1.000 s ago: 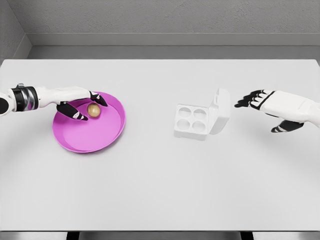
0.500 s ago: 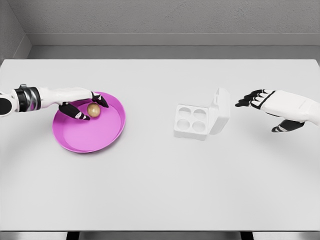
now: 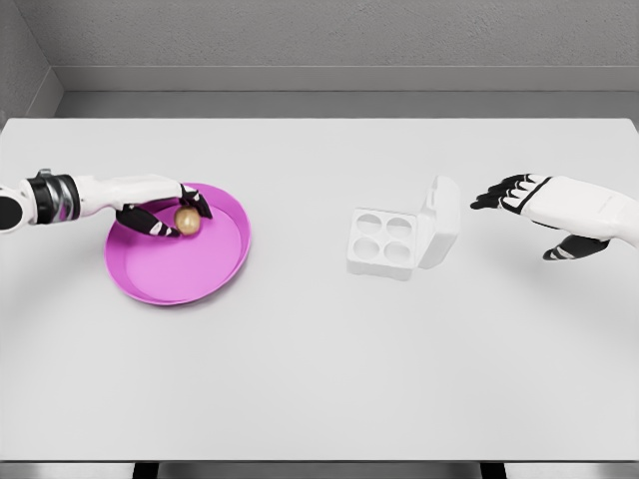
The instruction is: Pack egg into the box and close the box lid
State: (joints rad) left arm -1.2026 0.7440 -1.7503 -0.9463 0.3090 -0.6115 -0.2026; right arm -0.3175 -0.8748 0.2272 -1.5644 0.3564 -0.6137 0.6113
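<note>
White counter fills the near part of the view, bare up to the things set across its middle. Left of centre lies a round pink plate with a brown egg resting toward its far rim. The left robot hand reaches in from the left over the plate, its dark-tipped fingers curled around the egg from above and below; whether they actually press on it cannot be told. Right of centre, well apart from the plate, sits a white egg box with four empty round cups, its lid standing up on the right side. Beyond the lid to the right, the right robot hand hovers with fingers spread, holding nothing.
</note>
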